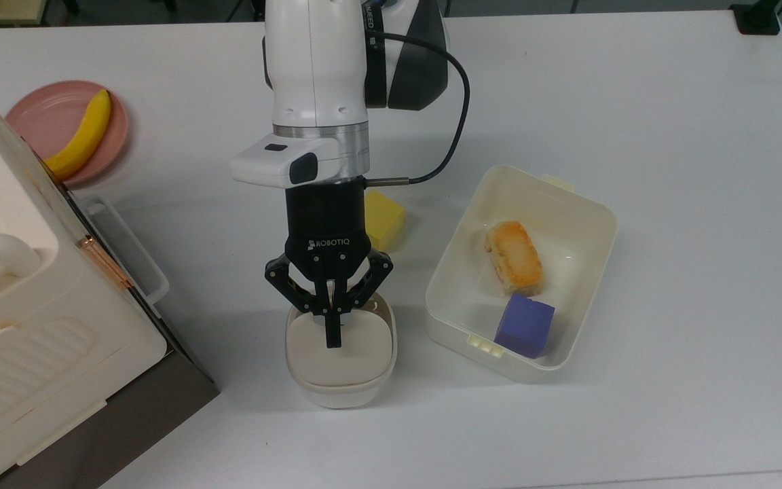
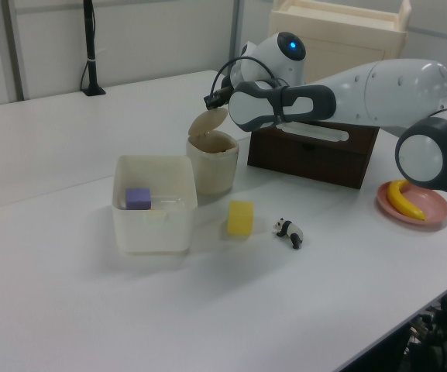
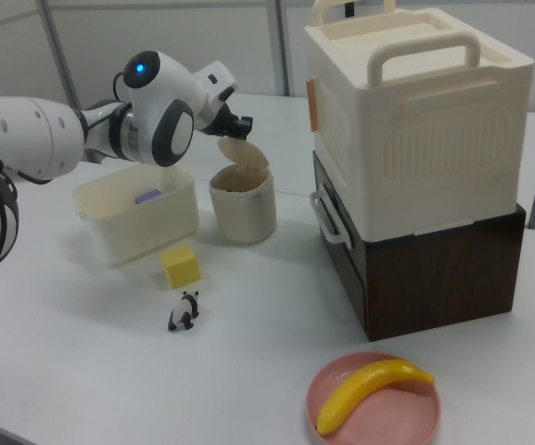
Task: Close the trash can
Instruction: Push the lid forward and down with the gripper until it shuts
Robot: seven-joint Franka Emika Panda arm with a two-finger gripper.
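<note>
A: Where do we locate the trash can [image 1: 341,358]?
B: On the worktop [image 1: 669,136], beside the lidless tub [image 1: 584,224]; its lid [image 2: 206,122] is half lowered.
A: End effector [image 1: 332,339] state?
B: We observe fingers pressed together, empty, tips on the lid.

Robot lab or test room: bare white table [image 1: 669,102], Franka arm [image 2: 378,81] over it, toy props near gripper [image 1: 332,333], grey partition walls [image 2: 153,35] behind.
</note>
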